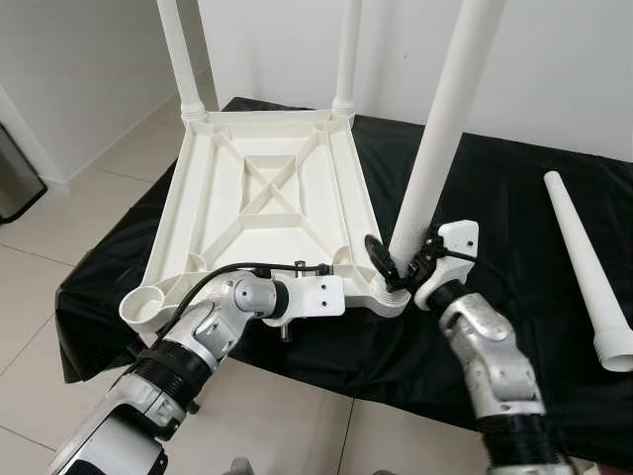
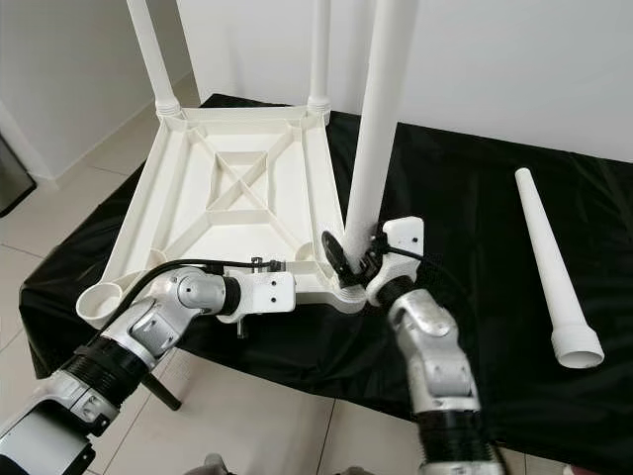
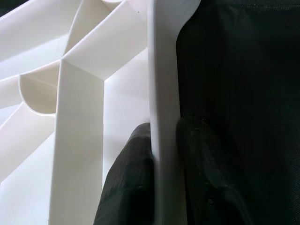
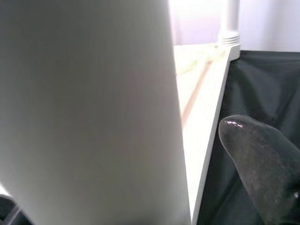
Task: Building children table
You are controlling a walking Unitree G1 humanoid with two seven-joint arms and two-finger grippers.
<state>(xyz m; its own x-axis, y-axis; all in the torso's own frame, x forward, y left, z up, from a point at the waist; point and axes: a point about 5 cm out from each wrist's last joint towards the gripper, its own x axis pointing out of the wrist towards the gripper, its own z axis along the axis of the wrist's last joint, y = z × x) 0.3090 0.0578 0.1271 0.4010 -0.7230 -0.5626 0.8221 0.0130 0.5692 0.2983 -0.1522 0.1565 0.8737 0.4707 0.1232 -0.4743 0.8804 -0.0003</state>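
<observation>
Best done keeping left gripper (image 3: 164, 159) pinched on the near rim of the upturned tabletop (image 1: 267, 198) on the black cloth (image 1: 514, 198), right gripper (image 1: 401, 262) open low around the near-right leg (image 1: 445, 119).

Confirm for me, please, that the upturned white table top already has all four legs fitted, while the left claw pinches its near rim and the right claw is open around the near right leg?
Not quite: three legs stand in the table top. The fourth leg lies loose on the black cloth, and the near left socket is empty, as the left eye view shows. The left claw does pinch the rim, and the right claw is open around the near right leg.
</observation>
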